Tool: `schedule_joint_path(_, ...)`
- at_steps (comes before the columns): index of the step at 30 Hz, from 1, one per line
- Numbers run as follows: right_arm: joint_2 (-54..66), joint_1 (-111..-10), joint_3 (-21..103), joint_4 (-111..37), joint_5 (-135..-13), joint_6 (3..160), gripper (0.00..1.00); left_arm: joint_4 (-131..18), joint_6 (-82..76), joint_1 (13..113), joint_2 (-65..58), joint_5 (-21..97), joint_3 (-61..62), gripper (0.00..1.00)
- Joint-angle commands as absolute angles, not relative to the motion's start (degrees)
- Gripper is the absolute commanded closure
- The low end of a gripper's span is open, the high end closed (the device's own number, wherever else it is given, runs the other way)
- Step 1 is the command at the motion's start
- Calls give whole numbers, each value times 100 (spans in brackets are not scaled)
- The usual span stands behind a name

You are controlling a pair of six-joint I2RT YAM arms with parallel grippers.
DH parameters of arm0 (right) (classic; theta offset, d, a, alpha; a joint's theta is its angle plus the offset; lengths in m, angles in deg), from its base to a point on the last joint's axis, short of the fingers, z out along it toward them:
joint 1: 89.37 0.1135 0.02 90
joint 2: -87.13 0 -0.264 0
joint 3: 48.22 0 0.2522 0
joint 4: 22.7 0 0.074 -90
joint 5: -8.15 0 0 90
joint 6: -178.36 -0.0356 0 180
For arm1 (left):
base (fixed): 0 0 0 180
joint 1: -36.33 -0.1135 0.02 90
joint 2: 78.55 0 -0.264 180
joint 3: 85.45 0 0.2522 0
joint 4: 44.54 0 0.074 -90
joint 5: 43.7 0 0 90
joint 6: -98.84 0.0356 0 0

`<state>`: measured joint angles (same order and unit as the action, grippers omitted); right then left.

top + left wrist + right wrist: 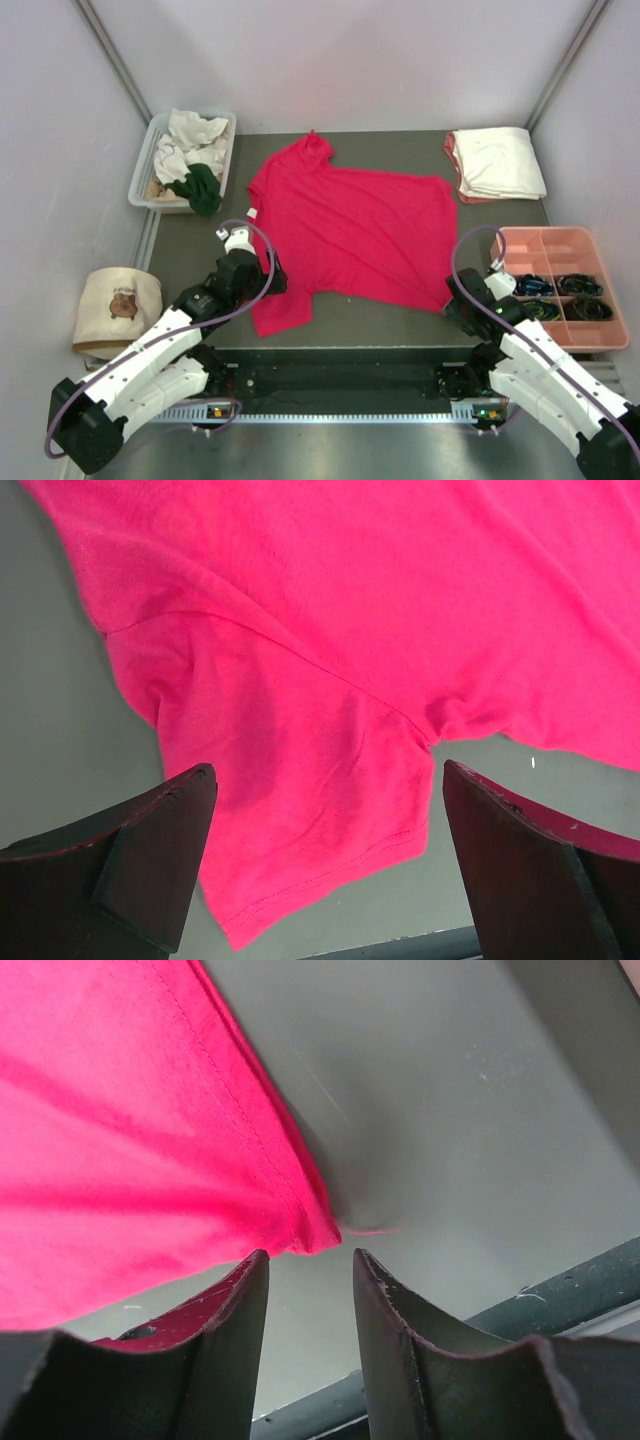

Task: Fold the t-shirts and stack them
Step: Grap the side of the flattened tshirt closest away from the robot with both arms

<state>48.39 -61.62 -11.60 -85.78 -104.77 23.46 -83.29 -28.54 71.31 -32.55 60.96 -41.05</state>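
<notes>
One crimson t-shirt [350, 225] flat on bench [380, 325]; left claw [328, 770] wide open above near-left sleeve [300, 810]; right claw [310, 1255] half-narrowed, gripping nothing, at near-right hem corner [315, 1230]. Shallow bite there: likely slip, lopsided fold.

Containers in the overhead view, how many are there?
3: a clear bin far left holding crumpled shirts, a bear-print bag near left, a pink divided tray on the right. None looks hidden.

Narrowly parted fingers [225, 1340] just below red t-shirt corner [295, 1222], grey table [480, 1140]
</notes>
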Motion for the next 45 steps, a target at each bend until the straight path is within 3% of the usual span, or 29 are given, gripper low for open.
schedule_joint_path(1, 4863, -6098, -1239, -8524, -10602, 2236, 60, -8344, -2869, 7157, -3258, 6159, -4093, 1)
schedule_joint_path(10, 4793, -6098, -1503, -8295, -10681, 2121, 66, -8326, -2869, 7157, -3223, 6177, -4049, 1)
schedule_joint_path(33, 4362, -6098, -1529, -7865, -10936, 2051, 65, -8229, -2851, 7157, -3100, 6203, -4013, 1)
schedule_joint_path(36, 4275, -6098, -1521, -7821, -10936, 2051, 69, -8212, -2860, 7157, -3073, 6203, -4022, 1)
schedule_joint_path(42, 4222, -6098, -1512, -7768, -10927, 2060, 100, -8247, -2877, 7157, -3100, 6247, -4084, 1)
schedule_joint_path(45, 4222, -6098, -1512, -7768, -10927, 2068, 100, -8308, -2912, 7157, -3117, 6300, -4110, 1)
